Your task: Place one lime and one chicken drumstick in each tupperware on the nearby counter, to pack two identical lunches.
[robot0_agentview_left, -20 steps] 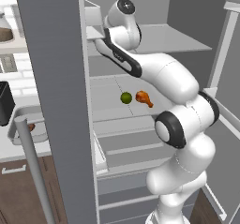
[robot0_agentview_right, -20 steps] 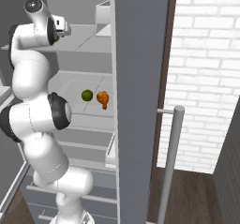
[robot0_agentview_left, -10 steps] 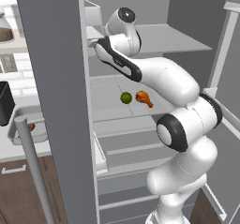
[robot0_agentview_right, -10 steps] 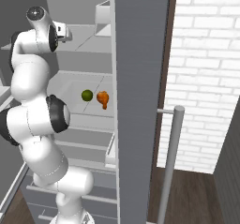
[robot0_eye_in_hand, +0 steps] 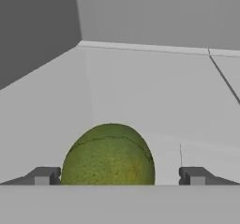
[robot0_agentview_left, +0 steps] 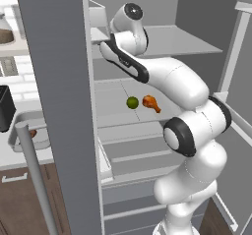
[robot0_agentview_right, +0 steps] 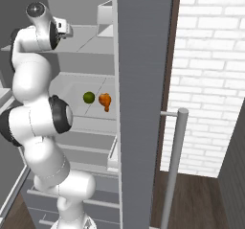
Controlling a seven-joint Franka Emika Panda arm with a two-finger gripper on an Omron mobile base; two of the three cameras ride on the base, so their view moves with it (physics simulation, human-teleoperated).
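Jaws stand wide open, a green lime between the fingertips on a fridge shelf. It looks small, firm, light and apt to roll; pinch across its middle.

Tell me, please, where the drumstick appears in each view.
Left base view: drumstick mid-picture, on the middle fridge shelf.
Right base view: drumstick left of centre, same shelf.
Hand view: another lime between the fingertips.
Shared landmark: the lime just left of the drumstick in both base views.
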